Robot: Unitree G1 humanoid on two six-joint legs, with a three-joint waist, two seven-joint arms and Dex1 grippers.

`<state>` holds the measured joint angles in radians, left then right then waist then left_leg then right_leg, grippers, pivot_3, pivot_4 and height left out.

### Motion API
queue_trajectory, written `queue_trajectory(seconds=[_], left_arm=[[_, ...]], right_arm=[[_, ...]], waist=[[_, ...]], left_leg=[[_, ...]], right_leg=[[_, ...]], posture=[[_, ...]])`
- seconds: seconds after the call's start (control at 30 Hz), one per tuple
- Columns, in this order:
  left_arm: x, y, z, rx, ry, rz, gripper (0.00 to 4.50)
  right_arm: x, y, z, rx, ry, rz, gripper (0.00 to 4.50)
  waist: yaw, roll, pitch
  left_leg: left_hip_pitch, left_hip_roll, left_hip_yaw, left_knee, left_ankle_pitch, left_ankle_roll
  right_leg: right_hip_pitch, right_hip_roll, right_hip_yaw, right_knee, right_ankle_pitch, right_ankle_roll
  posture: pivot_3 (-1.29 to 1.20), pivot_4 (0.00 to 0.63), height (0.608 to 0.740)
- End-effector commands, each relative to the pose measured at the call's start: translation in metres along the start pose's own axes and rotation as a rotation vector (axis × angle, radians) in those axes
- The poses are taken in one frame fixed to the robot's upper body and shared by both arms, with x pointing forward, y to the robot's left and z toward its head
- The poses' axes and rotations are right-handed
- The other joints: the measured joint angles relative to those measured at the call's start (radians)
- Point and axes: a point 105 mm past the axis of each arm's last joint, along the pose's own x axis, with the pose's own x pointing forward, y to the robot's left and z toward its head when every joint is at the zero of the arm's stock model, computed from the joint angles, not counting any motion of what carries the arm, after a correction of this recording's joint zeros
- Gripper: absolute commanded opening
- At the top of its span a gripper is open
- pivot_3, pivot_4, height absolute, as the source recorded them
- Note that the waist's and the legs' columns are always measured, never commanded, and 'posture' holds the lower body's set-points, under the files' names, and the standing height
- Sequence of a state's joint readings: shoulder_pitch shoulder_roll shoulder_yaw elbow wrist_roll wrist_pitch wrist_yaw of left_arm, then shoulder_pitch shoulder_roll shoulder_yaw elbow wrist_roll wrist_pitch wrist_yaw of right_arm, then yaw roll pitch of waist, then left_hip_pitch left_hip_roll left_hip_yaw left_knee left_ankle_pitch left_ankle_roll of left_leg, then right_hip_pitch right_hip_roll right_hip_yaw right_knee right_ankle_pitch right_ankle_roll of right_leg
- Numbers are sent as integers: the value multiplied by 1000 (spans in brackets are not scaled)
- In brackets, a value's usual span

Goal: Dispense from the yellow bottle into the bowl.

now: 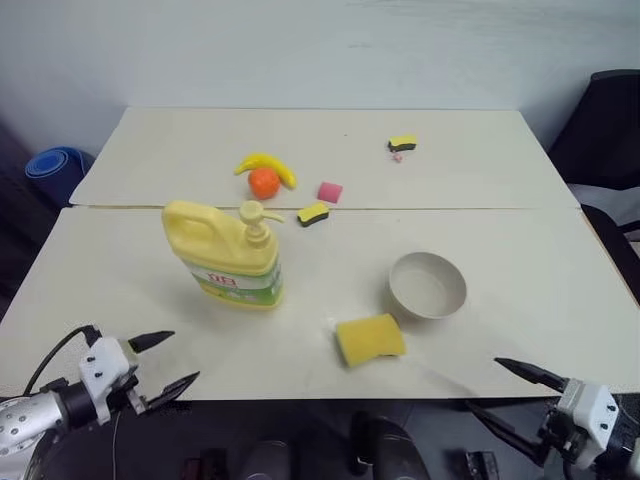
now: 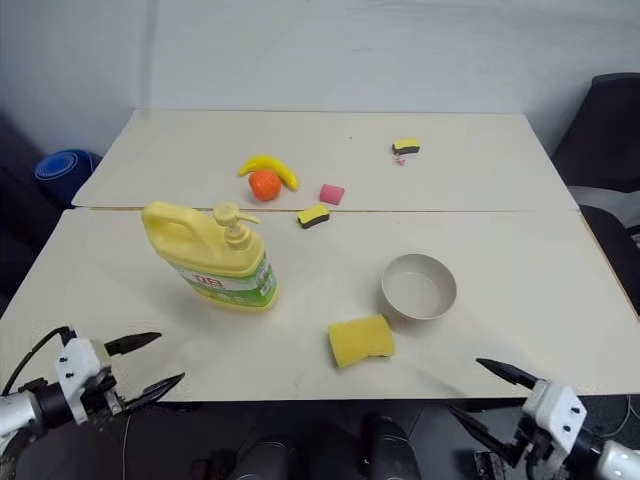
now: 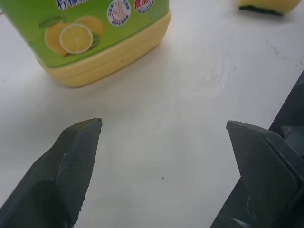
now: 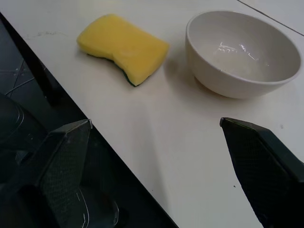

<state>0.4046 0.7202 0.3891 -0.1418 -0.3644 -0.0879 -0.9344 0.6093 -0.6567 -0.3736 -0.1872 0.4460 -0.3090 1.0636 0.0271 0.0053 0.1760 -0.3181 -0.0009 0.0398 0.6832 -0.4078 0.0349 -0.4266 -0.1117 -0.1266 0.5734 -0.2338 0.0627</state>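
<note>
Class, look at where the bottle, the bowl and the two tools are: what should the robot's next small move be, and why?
Probably reach the left tool forward to the yellow bottle. Both tools are open and empty at the table's near edge, the bottle stands upright well apart from the bowl, and its pump is untouched. The right tool sits nearer the bowl.

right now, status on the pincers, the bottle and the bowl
Both pincers open and empty, left, right, at the table's near edge. Yellow bottle upright, untouched; bowl apart on its right. Yellow sponge just before the bowl.

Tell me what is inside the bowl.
The bowl holds nothing solid; its pale inner floor shows a few glossy streaks, maybe wetness. The near inside wall is hidden by the rim.
</note>
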Motion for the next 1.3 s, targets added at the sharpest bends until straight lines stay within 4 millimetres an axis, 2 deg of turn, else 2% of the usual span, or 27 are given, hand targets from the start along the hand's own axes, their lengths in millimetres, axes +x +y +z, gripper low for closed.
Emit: queue_trajectory(seconds=[0.03,0.17,0.27,0.4,0.53,0.63,0.77,1.0,1.1,1.2,1.3], left_arm=[[8,-3,13,23,-56,-19,4463],[15,-21,33,-83,-123,-182,4463],[20,-27,50,-71,-168,-240,4463],[24,-38,64,-34,-209,-326,4463],[28,-38,69,-14,-230,-323,4463],[29,-47,68,-22,-228,-367,4463],[29,-52,68,-27,-227,-394,4463],[32,-49,64,-14,-220,-399,4463],[34,-49,63,-6,-224,-402,4463],[37,-50,64,-2,-231,-402,4500],[38,-49,64,2,-234,-403,4500]], right_arm=[[11,-3,11,-52,-40,27,4500],[49,8,42,-56,-95,158,4500],[79,16,61,-70,-71,257,4500],[114,25,81,-180,-66,365,4500],[150,28,82,-249,52,446,4500],[176,22,82,-326,101,421,4500],[187,27,74,-383,224,487,4500],[177,25,59,-374,411,561,4500],[179,26,50,-384,443,569,4500],[187,26,47,-394,434,548,3887],[184,26,40,-411,471,557,2849]], waist=[[-1,1,0],[-2,1,1],[-4,2,1],[-2,2,1],[-1,2,1],[-3,2,1],[-6,1,1],[-6,1,0],[-7,1,0],[-8,1,0],[-9,1,0]], left_leg=[[0,0,0,0,0,0],[0,0,0,0,0,-1],[0,1,0,0,1,-4],[1,1,0,0,2,-5],[0,0,-1,0,5,-11],[-1,0,-1,0,5,-10],[-2,-1,-1,1,6,-11],[-2,-1,-2,2,6,-11],[-2,-1,-3,2,6,-12],[-2,-1,-3,2,7,-12],[-2,-1,-3,2,7,-13]], right_leg=[[0,0,0,0,0,0],[0,0,0,1,1,2],[-1,0,0,3,1,2],[-1,0,0,3,1,2],[-1,0,-1,2,1,1],[-1,0,-2,2,1,1],[-2,1,-3,2,1,1],[-1,1,-4,1,1,2],[-1,1,-5,2,1,2],[-1,1,-5,2,1,2],[-1,1,-5,2,1,2]], posture=[[0,150,740],[0,150,740],[0,150,740],[0,150,740],[0,150,740],[0,150,740],[0,150,740],[0,150,740],[0,150,740],[0,150,740],[0,150,740]])
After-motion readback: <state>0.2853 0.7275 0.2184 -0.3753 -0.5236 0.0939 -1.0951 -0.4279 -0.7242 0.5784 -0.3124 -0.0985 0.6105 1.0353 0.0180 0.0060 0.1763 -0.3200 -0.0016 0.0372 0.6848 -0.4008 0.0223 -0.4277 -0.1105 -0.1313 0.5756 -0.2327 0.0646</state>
